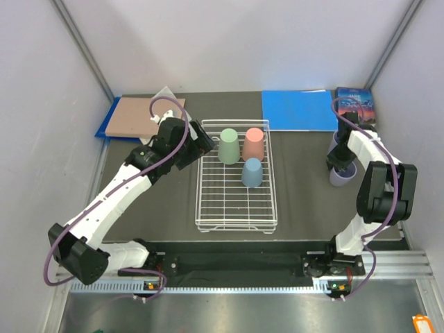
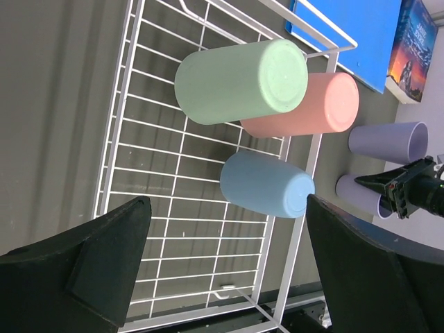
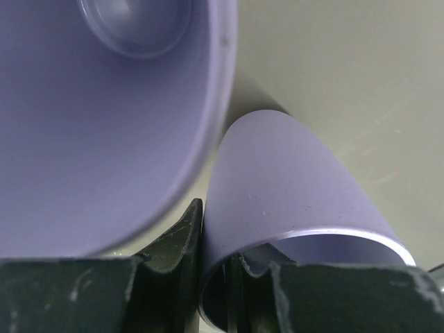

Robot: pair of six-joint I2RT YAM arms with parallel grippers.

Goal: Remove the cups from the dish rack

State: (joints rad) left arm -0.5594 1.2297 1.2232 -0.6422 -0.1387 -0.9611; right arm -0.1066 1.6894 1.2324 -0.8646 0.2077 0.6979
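The white wire dish rack (image 1: 236,208) lies mid-table. Three cups stand upside down in its far part: pale green (image 1: 227,146), salmon pink (image 1: 254,144) and light blue (image 1: 252,173). My left gripper (image 1: 201,142) is open and empty at the rack's far left corner. Its wrist view shows the rack (image 2: 166,229), the green (image 2: 239,82), pink (image 2: 305,107) and blue (image 2: 267,184) cups beyond its spread fingers (image 2: 104,263). My right gripper (image 1: 341,158) is shut on the rim of a lilac cup (image 3: 298,201) (image 1: 343,175), standing mouth-up right of the rack. A second lilac cup (image 3: 104,125) stands close beside it.
A flat blue folder (image 1: 298,109) and a book (image 1: 355,104) lie at the far right. A brown board on a blue base (image 1: 139,116) lies at the far left. Grey walls close in both sides.
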